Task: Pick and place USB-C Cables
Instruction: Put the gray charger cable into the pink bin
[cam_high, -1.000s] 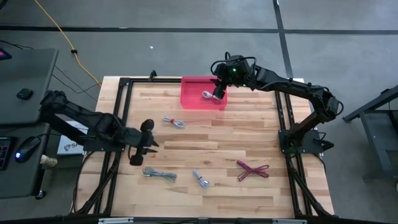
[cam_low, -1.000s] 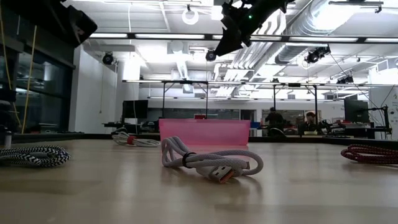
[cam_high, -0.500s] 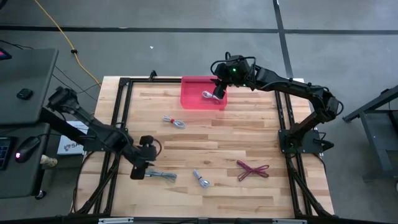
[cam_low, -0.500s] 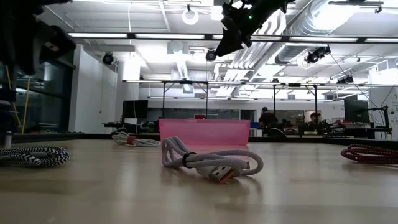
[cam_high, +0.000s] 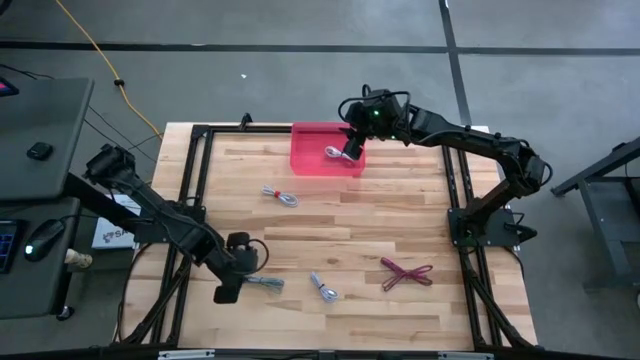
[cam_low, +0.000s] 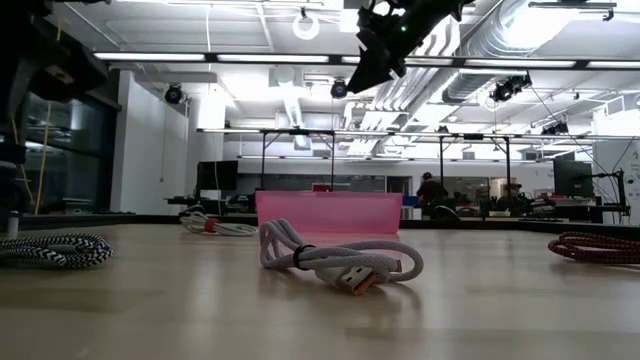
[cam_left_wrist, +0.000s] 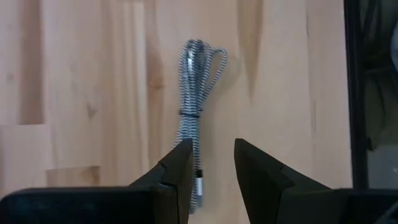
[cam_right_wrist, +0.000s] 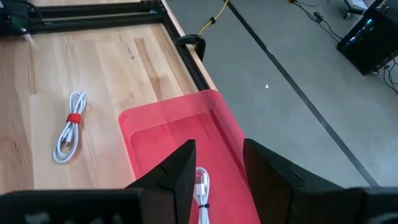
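**Desk:** Where is your left gripper?

**Me:** My left gripper (cam_high: 228, 290) sits over the near-left part of the wooden table (cam_high: 400, 215), well away from the pink bin (cam_high: 310, 160). Its fingers (cam_left_wrist: 177, 174) are parted, still well above one end of a black-and-white braided cable (cam_left_wrist: 198, 118), nothing clamped.

**Desk:** And the right?

**Me:** My right gripper (cam_right_wrist: 217, 165) hangs above the pink bin, fingers apart, holding nothing. A white cable (cam_right_wrist: 201, 193) lies inside the bin beneath it.

**Desk:** The other cables?

**Me:** A white cable with a red tie (cam_high: 281, 195) lies just in front of the bin, toward its left end. A grey cable (cam_high: 323, 288) is farther out from the bin, right of my left gripper. The dark red cable (cam_high: 405, 272) lies well out from the bin's right end
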